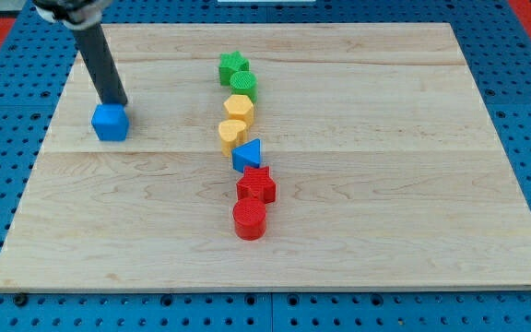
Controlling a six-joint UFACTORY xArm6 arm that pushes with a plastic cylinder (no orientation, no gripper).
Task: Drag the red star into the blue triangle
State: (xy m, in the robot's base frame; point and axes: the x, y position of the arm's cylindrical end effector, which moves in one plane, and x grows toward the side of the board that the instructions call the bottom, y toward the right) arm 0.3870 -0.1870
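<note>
The red star (257,184) lies near the middle of the wooden board, touching the blue triangle (246,154) just above it to the left. A red cylinder (249,219) sits right below the star. My tip (118,102) is far off at the view's upper left, right at the top edge of a blue cube (111,122). The rod slants up to the view's top left.
A column of blocks runs up from the blue triangle: a yellow block (232,135), a yellow block (239,109), a green cylinder (243,87) and a green star (233,65). The board (413,184) lies on a blue pegboard.
</note>
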